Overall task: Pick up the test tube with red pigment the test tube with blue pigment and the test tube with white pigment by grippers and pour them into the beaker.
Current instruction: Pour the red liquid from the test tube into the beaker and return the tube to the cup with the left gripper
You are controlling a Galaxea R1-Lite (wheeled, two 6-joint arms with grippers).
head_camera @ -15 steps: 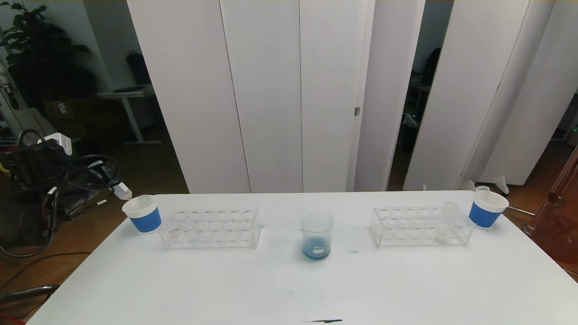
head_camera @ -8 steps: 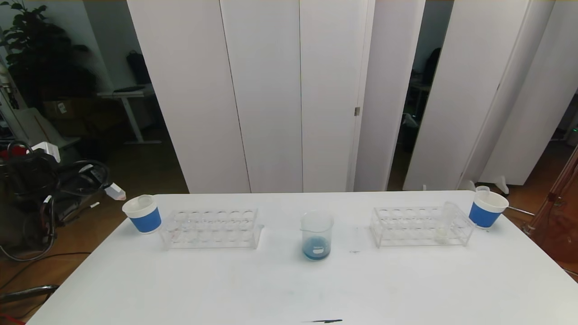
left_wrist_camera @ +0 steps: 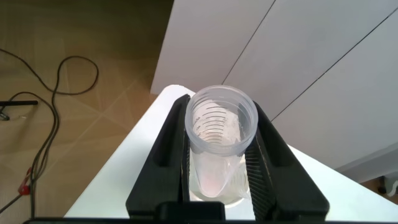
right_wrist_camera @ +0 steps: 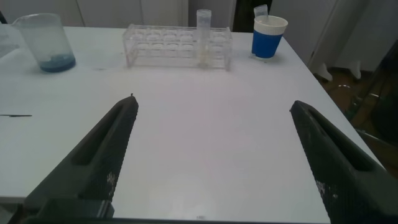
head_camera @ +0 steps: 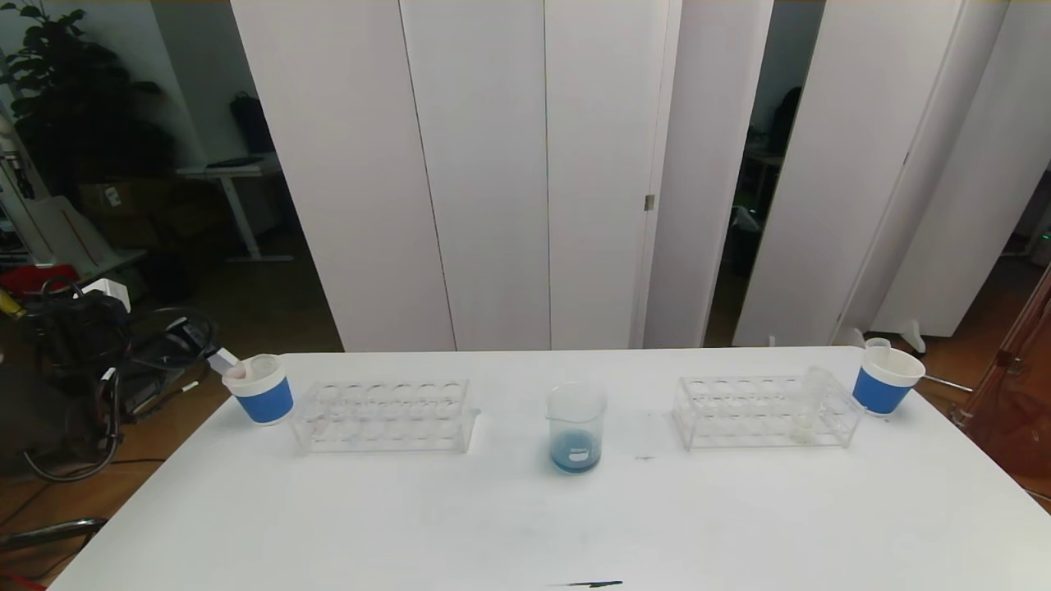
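The left gripper (head_camera: 215, 356) is hovering at the far left of the head frame, right at the table's (head_camera: 525, 525) left corner, and it is clenching a clear test tube (left_wrist_camera: 219, 146) between its black fingers (left_wrist_camera: 171, 146). In the left wrist frame that tube is filling the centre, open mouth toward the camera, with only a faint pinkish trace showing low inside it. In the head view its lower end is dipping at the rim of the left paper cup (head_camera: 259, 389), the white one with the blue band.

Just beside that cup, the left rack (head_camera: 384, 415) is sitting with its holes showing clear. Centre frame, the beaker (head_camera: 576, 428) is standing upright with blue liquid pooling in its bottom and a small white mark on its wall.

Over to the right, the right rack (head_camera: 768, 412) is carrying the test tube with white pigment (right_wrist_camera: 203, 36), standing upright toward the rack's end nearest the right paper cup (head_camera: 886, 382); in the right wrist frame it is rising well above the rack. That cup is holding another clear tube (head_camera: 877, 345) leaning at its rim.

The right gripper (right_wrist_camera: 214, 155) is hanging low over the table's near right side, jaws spread wide, grasping nothing, well apart from the rack.
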